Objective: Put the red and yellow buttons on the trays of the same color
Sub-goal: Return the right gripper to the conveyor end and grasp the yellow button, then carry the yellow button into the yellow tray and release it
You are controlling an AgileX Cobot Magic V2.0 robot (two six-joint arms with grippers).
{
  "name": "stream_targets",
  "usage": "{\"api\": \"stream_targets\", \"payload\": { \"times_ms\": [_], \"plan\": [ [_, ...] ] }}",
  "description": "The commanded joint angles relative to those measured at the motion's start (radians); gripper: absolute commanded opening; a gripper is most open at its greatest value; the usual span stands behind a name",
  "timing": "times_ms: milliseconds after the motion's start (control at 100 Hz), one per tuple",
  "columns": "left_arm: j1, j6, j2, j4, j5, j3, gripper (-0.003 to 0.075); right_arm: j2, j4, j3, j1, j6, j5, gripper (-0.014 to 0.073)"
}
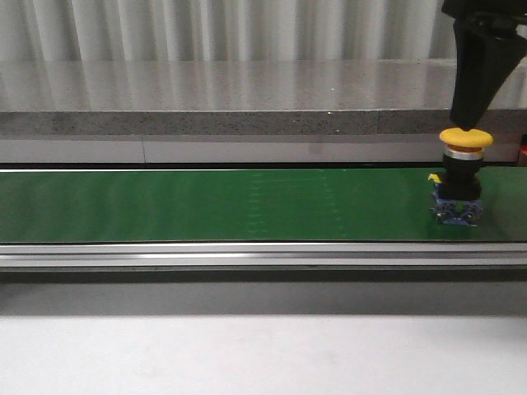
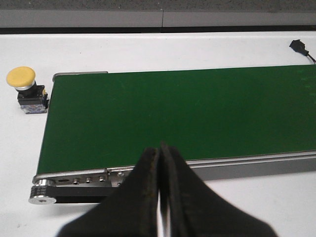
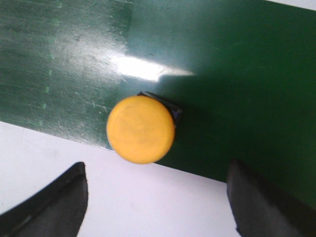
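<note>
Presently, a yellow button (image 1: 463, 175) stands upright on the green belt (image 1: 214, 204), at its far-right end in the front view. The right gripper (image 3: 157, 200) hangs directly above it with fingers (image 3: 54, 202) spread wide and nothing between them; the cap sits between the two fingertips in the right wrist view, slightly toward one side. The left gripper (image 2: 160, 197) is pressed together and empty, poised at the near edge of the belt. A second yellow button (image 2: 25, 89) stands off the belt's end on the white table (image 2: 197, 47). No trays are visible in any view, and no red button.

Risks noted:
- The cap is off-centre between the fingers. A straight descent may bring one finger onto the cap first and tip the button, since it is tall on a narrow base.
- The cap is rounded and smooth. A grip taken high on it could slip; closing on the black body below looks safer.
- If the belt is running, the button could travel on before the fingers close. Whether it is moving cannot be told.
</note>
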Motion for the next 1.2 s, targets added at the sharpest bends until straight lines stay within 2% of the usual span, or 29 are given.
{"api": "stream_targets", "payload": {
  "times_ms": [0, 200, 270, 390, 510, 700, 870, 1190],
  "plan": [
    [-0.008, -0.004, 0.001, -0.011, -0.074, -0.027, -0.0020, -0.003, 0.003, -0.020, -0.001, -0.029, -0.049, 0.0580],
    [-0.008, -0.004, 0.001, -0.011, -0.074, -0.027, -0.0020, 0.082, -0.032, -0.020, -0.001, -0.040, -0.094, 0.0559],
    [-0.008, -0.004, 0.001, -0.011, -0.074, -0.027, -0.0020, 0.098, -0.039, -0.020, -0.003, -0.039, -0.082, 0.0479],
    [-0.008, -0.004, 0.001, -0.011, -0.074, -0.027, -0.0020, 0.098, -0.042, -0.020, -0.003, -0.039, -0.072, 0.0276],
    [-0.008, -0.004, 0.001, -0.011, -0.074, -0.027, -0.0020, 0.086, -0.044, -0.020, -0.003, -0.038, -0.076, 0.0184],
    [-0.008, -0.004, 0.001, -0.011, -0.074, -0.027, -0.0020, 0.021, -0.052, -0.020, -0.008, 0.025, -0.090, 0.0179],
    [-0.008, -0.004, 0.001, -0.011, -0.074, -0.027, -0.0020, -0.063, -0.055, -0.020, -0.065, 0.082, -0.092, 0.0179],
    [-0.008, -0.004, 0.001, -0.011, -0.074, -0.027, -0.0020, -0.148, -0.055, -0.020, -0.351, 0.183, -0.068, 0.0179]
  ]
}}
